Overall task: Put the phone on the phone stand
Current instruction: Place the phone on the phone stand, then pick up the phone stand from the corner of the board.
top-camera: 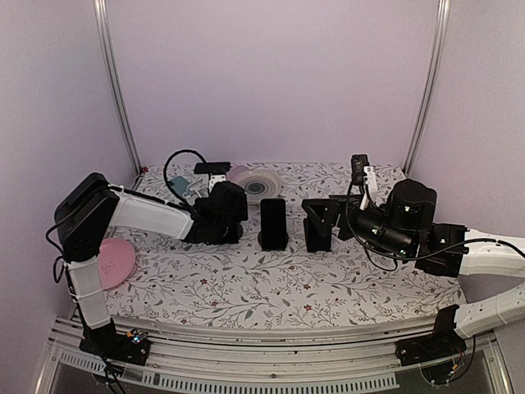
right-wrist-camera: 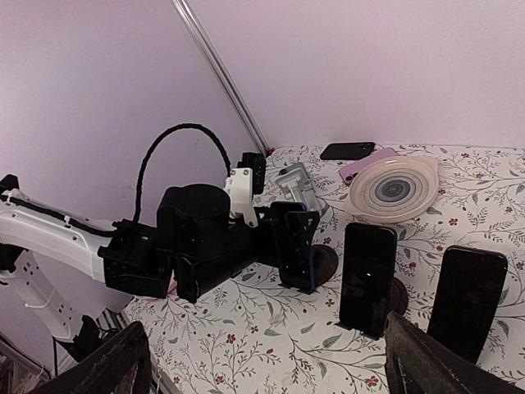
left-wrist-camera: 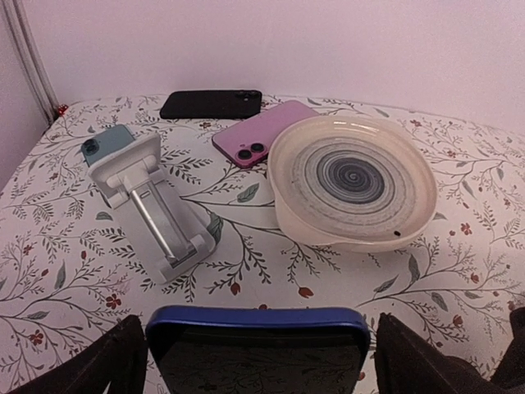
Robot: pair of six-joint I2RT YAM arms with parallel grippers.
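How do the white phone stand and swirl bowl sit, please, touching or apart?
Apart: the left wrist view shows patterned cloth between the white phone stand and bowl.

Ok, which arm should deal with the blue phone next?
Left. The left gripper has its fingers either side of the blue phone. The right gripper is open, holding nothing, and another upright phone stands between it and the blue one.
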